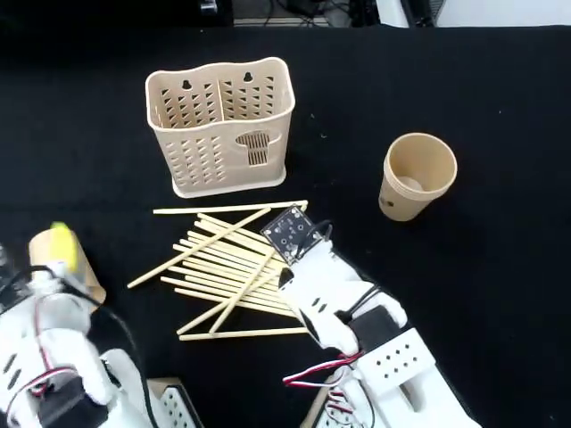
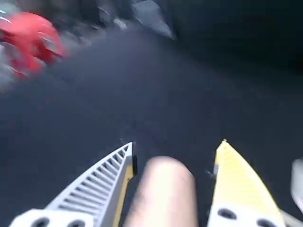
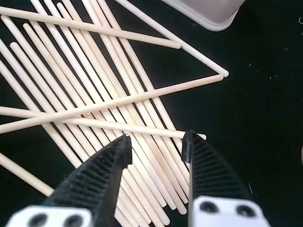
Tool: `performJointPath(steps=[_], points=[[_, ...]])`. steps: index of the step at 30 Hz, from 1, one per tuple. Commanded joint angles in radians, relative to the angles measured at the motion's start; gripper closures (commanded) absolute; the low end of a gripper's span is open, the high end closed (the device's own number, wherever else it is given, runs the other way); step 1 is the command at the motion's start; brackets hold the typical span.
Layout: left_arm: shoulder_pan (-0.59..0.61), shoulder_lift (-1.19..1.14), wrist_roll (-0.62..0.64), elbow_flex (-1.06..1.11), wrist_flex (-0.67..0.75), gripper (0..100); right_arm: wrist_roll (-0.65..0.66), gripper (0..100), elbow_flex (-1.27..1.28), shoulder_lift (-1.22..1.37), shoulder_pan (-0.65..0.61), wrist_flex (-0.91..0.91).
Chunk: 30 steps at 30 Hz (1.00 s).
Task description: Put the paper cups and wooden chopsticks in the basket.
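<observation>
1. Beige perforated plastic basket [image 1: 214,160], upright at the far middle of the black table [image 1: 500,294], divided into two compartments.
2. Pale wooden chopsticks [image 1: 223,263], a loose crossed pile flat on the table just in front of the basket, all outside it; one stick nearly parallel to the basket's foot.
3. Tan standing cup [image 1: 401,201] of paper, upright with mouth up, to the right of the basket, apart from both basket and pile.
4. Right arm [image 1: 343,308] over the near-right part of the pile. Right gripper [image 3: 156,142] with black fingers [image 3: 102,175] apart, tips above the chopsticks [image 3: 94,94]. Several sticks running lengthwise through the gap between the tips, one crossing stick just beyond both tips. Contact between tips and wood not determinable. Corner of the basket [image 3: 208,12] beyond the pile.
5. Left gripper [image 2: 176,143] with one white ribbed finger [image 2: 94,189] and one yellow finger [image 2: 236,184] apart, holding nothing. Cup lengthwise between the two, its end short of the fingertips, gripped by neither finger, a thin dark gap beside the yellow one near the tip. From above, unheld cup [image 1: 76,272] at the near left of the table, left of the pile, well apart from the basket.
6. Blurred red object [image 2: 28,42] beyond the left gripper; kind not determinable.
</observation>
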<state>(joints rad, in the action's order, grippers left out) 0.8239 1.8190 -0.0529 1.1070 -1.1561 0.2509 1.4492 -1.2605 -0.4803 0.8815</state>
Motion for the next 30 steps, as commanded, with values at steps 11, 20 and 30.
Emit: performJointPath(steps=[11, 20, 30], points=[[0.148, -0.319, -0.245, -0.318, 0.015, 74, -0.005, 80.8, -0.007, -0.001, -0.012, -0.017], [0.154, -0.856, -0.735, -0.196, 0.015, 74, -0.003, 80.8, -0.007, -0.001, -0.012, -0.015], [0.156, -0.885, -1.042, -0.108, 0.015, 74, 0.000, 80.8, -0.007, 0.001, -0.012, -0.017]])
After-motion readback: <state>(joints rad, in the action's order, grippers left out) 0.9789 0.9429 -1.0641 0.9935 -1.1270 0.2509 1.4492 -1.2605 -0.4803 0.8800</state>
